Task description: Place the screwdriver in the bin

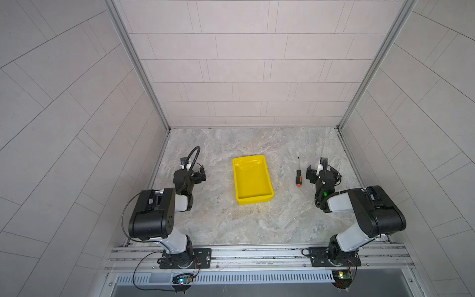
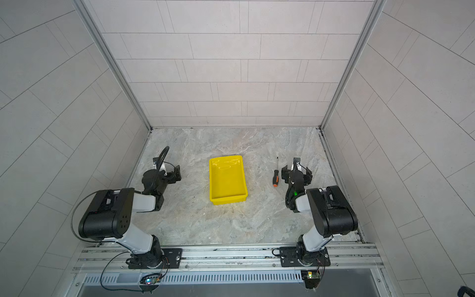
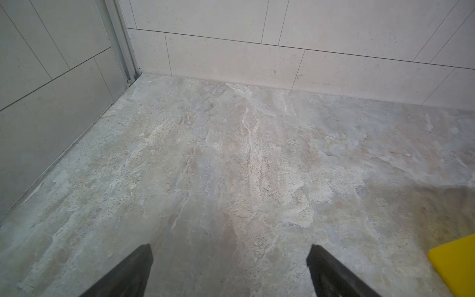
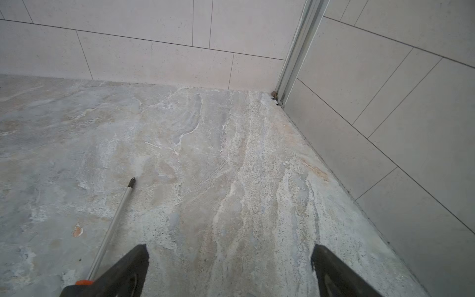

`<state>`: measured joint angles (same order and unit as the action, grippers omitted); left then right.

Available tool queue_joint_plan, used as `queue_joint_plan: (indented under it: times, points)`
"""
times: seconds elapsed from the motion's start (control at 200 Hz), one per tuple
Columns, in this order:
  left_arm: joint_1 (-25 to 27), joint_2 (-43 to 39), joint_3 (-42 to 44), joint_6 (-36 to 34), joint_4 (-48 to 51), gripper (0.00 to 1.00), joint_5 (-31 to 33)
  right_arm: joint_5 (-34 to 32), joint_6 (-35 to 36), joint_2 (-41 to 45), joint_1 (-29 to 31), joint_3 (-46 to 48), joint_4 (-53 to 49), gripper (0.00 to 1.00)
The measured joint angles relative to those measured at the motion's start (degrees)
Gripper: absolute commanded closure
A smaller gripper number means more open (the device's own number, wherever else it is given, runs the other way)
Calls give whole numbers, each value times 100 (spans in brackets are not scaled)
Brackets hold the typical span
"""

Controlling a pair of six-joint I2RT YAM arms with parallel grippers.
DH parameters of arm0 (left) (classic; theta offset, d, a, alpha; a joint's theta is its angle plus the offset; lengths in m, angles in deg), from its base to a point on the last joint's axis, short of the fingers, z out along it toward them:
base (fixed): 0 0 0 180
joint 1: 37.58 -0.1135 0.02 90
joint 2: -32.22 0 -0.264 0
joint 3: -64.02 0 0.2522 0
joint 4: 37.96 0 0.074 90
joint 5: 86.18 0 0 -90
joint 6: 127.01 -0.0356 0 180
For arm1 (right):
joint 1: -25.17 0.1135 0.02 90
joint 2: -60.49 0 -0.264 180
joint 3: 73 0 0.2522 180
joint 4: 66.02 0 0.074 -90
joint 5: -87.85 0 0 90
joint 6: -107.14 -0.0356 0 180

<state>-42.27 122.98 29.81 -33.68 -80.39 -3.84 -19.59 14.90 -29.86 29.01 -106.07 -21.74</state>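
- The screwdriver (image 1: pixel 298 173) lies on the surface (image 1: pixel 231 226), right of the empty bin (image 1: pixel 254 201).
- The right pincer (image 4: pixel 228 257) is spread wide and empty just beside the screwdriver's handle. The left pincer (image 3: pixel 230 257) is likewise released.
- Grasping, carrying and dropping all remain.

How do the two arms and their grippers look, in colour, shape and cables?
Both arms, left arm and right arm, have bulky black joint housings and white link covers. A thick black hose loops above the left wrist. A green light glows on the right arm. The left gripper and right gripper have dark wedge-shaped fingers.
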Motion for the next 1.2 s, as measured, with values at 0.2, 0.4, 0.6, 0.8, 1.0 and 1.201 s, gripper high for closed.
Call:
queue_joint_plan:
  times: [0.2, 0.4, 0.6, 0.8, 1.0, 1.201]
  points:
    - [0, 2, 0, -42, -52, 0, -52, 59, 7, 0, 0, 0, 0, 1]
    - [0, 9, 2, -44, -59, 0, -87, 61, 9, 0, 0, 0, 0, 1]
    - [0, 20, 2, -87, -55, 0, -208, 61, 11, 0, 0, 0, 2, 1]
    - [0, 22, 2, -149, -52, 0, -337, 61, 11, 0, 0, 0, 0, 1]
    - [0, 22, 9, -166, -76, 0, -372, 63, 11, 0, 0, 0, 2, 1]
    - [0, -249, 529, -72, -448, 0, -70, -24, 26, 219, 31, 245, 140, 1]
